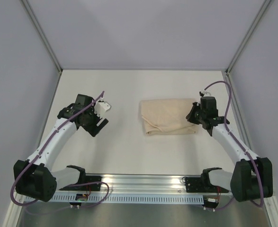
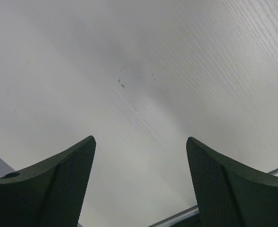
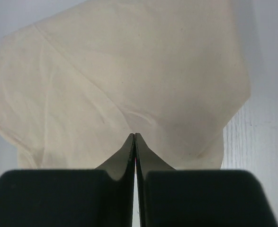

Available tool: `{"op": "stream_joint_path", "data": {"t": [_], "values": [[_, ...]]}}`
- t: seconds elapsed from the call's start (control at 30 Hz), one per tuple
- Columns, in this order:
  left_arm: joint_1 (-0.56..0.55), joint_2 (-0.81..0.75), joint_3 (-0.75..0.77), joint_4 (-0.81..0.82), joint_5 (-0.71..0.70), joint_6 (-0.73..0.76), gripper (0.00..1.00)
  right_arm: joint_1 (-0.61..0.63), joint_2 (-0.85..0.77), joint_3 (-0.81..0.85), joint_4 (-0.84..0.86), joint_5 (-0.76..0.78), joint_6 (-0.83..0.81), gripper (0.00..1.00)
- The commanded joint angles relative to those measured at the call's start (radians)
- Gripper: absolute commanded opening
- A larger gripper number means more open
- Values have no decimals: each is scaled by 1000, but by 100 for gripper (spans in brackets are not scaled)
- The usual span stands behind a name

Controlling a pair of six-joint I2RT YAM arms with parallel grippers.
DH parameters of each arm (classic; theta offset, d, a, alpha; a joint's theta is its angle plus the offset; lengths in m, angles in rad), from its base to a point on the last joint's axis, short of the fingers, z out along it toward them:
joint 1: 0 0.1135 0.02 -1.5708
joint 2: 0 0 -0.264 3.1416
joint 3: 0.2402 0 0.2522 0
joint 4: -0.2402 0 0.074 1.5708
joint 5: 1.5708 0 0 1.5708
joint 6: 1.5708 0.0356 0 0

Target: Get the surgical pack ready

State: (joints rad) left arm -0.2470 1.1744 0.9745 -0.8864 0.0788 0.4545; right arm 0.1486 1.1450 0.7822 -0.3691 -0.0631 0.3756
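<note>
Overhead, both arms reach forward, elbows bent outward. The left gripper point(image 2: 139, 140) hovers spread wide above the bare table point(image 1: 124, 90). The right gripper point(image 3: 135, 135), fingers pressed together, hovers over the one folded tan wrap point(image 1: 167, 116) lying right of centre.

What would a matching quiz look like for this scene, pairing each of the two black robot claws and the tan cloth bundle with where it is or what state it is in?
Things:
1. left black two-finger gripper
2. right black two-finger gripper
3. tan crepe-like wrap sheet

States:
A. folded into a bundle, lying on the white table
B. fingers pressed together, tips at the sheet's edge
C. fingers spread apart, nothing between them, above bare table

Pairs: 1-C, 2-B, 3-A
</note>
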Motion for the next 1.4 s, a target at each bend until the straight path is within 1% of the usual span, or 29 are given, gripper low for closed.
{"op": "stream_joint_path", "data": {"t": [0.0, 0.03, 0.1, 0.2, 0.33, 0.37, 0.4, 0.43, 0.47, 0.5, 0.53, 0.57, 0.6, 0.63, 0.67, 0.7, 0.73, 0.8, 0.83, 0.9, 1.0, 1.27, 1.37], "values": [[5, -35, -8, 18, -16, -7, 86, -4, 76, -68, 31, -63, 54, 1], [5, -36, -16, 20, -19, -7, 86, -4, 84, -93, 73, -84, 66, 0], [5, -39, -20, 24, -19, -5, 87, -4, 110, -138, 104, -87, 89, 0], [5, -32, -19, 23, -20, -7, 87, -4, 121, -159, 88, -60, 82, 1], [5, -35, -23, 24, -19, -8, 87, -4, 27, -127, -12, 11, 66, 0], [5, -35, -26, 27, -20, -10, 87, -4, -29, -92, -34, 28, 57, 3], [5, -33, -30, 32, -20, -13, 87, -4, -53, -72, -57, 46, 48, 8], [5, -30, -37, 36, -22, -17, 87, -9, -79, -52, -100, 107, 37, 15], [5, -22, -40, 40, -24, -22, 87, -15, -112, -3, -123, 135, 16, 31], [6, -18, -42, 40, -27, -28, 87, -29, -126, 17, -145, 160, 6, 40], [8, -13, -46, 41, -33, -33, 87, -76, -136, 40, -181, 186, 0, 62], [12, -10, -49, 47, -48, -42, 87, -108, -148, 57, -195, 196, -10, 74], [21, -12, -56, 50, -53, -45, 87, -186, -149, 84, -218, 221, -12, 83], [44, -13, -57, 53, -56, -50, 87, -220, -149, 97, -229, 233, -14, 91], [57, -18, -59, 58, -57, -59, 87, -254, -143, 106, -240, 243, -14, 100], [67, -21, -60, 61, -56, -62, 87, -289, -140, 120, -249, 246, -9, 100], [93, -22, -60, 63, -56, -66, 87, -357, -136, 121, -255, 244, -3, 100], [124, -27, -63, 70, -48, -80, 87, -421, -131, 112, -254, 235, 12, 100], [138, -30, -63, 76, -45, -86, 88, -481, -131, 98, -245, 233, 20, 100], [178, -38, -74, 92, -42, -94, 88, -526, -130, 88, -248, 271, 26, 100], [202, -55, -89, 104, -42, -99, 88, -529, -130, 80, -260, 315, 25, 100], [206, -58, -96, 109, -31, -102, 88, -529, -116, 74, -243, 221, -4, 100], [206, -58, -96, 106, -28, -100, 88, -529, -134, 46, -219, 174, -20, 100]]}}
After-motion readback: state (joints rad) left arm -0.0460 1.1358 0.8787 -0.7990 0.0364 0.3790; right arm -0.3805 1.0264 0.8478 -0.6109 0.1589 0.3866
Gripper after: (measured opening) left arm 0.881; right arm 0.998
